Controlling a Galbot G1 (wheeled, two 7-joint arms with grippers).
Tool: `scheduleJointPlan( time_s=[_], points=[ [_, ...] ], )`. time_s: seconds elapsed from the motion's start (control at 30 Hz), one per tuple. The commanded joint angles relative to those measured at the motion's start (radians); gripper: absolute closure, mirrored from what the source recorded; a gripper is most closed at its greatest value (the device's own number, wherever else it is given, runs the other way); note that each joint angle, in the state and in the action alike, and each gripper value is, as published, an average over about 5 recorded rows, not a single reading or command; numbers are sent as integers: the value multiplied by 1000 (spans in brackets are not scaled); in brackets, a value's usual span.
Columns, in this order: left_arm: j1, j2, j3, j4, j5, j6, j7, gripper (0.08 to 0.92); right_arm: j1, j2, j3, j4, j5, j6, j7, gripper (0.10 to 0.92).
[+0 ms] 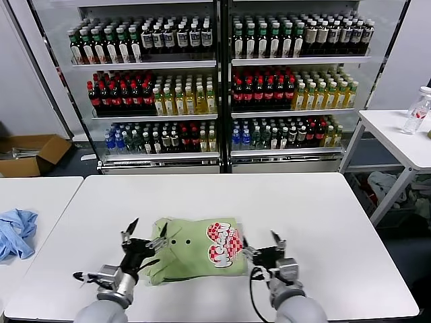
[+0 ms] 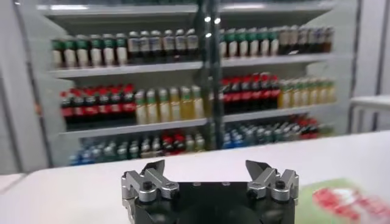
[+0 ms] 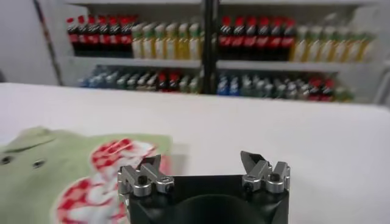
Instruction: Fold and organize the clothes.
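On the counter (image 1: 323,222), both spread tools, left (image 1: 143,232) and right (image 1: 260,243), flank the apparently folded polo shirt (image 1: 195,252); a careless sweep could unfold it.

Head camera looks down; both wrist cameras sit low, facing the shelves (image 1: 219,87), sharing the shirt (image 1: 195,250).

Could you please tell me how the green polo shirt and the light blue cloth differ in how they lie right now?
The green polo shirt is folded into a compact block, graphic up; the light blue cloth is a crumpled heap. The shirt lies on the main table between the open left pincer and open right pincer; the cloth lies on the side table. Neither is held.
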Motion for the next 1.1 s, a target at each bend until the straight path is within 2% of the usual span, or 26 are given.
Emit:
scheduleJointPlan(
  time_s=[0.03,0.27,0.37,0.8,1.1],
  points=[
    [71,16,-137,-8,65,-34,13,177,139,49,-138,-186,122,-27,13,202],
    [56,11,-121,-1,65,-29,18,177,129,37,-105,-191,207,-27,13,212],
    [51,10,-116,5,65,-28,19,177,122,37,-101,-185,229,-26,-1,267],
    [40,10,-107,31,64,-39,25,177,125,52,-54,-166,194,6,-50,647],
    [18,8,-96,69,69,-99,46,177,67,-14,127,-51,57,29,-15,896]
  ],
)
